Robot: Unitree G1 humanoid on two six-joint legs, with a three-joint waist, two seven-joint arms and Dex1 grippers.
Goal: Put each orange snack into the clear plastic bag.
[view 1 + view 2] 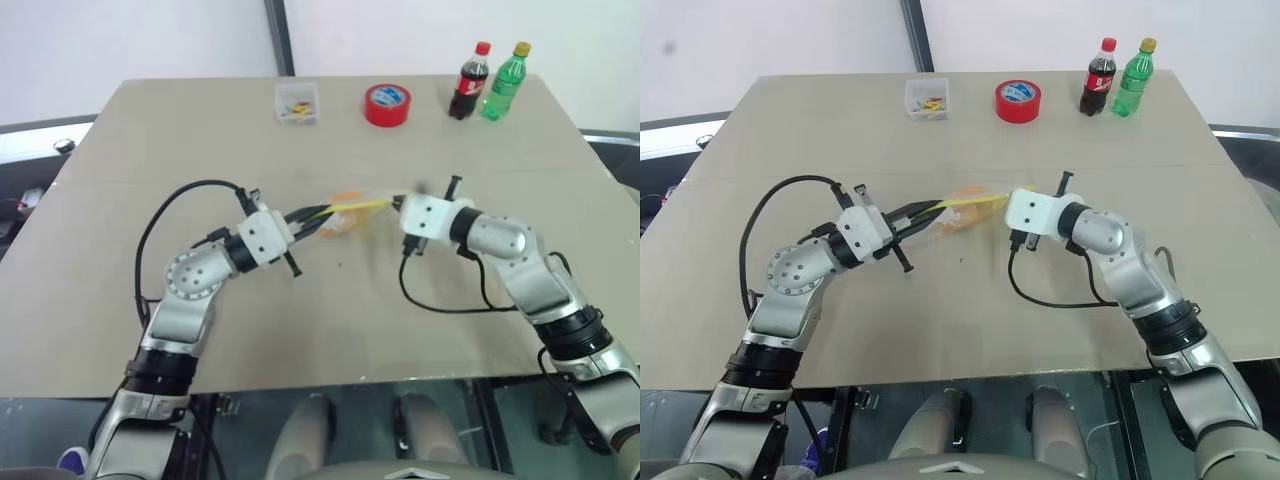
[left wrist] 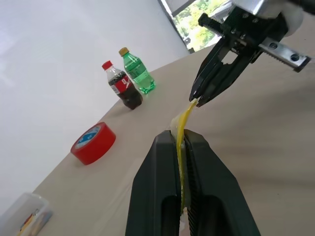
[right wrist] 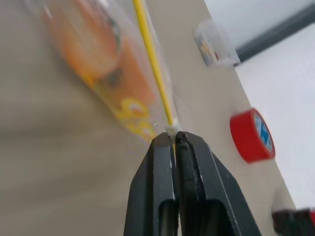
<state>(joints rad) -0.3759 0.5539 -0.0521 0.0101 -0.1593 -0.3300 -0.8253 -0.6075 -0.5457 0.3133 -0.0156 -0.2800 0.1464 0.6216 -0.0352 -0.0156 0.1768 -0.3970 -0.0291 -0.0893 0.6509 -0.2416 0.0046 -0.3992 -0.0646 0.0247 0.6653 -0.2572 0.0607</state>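
The left end effector is clamped on the yellow seal strip of the bag, its two black fingers pressed together with the strip running up between them. The right end effector is pinched shut on the far end of that same strip, at a small white tab. Between the two, the strip stretches taut and the bag hangs below it, just above the surface.

Through the bag's clear wall the right wrist view shows a blurred orange mass, probably the snacks, though their number and outline cannot be made out. In the head views the same contents read as a small orange patch between the two end effectors.

Both arms reach inward over the middle of the surface, forearms angled toward each other, the left end effector pointing to the right and the right one pointing to the left, roughly level. A black cable loops off each wrist.

Along the far edge stand a small clear box, a red tape roll, a cola bottle and a green bottle, well apart from the bag.
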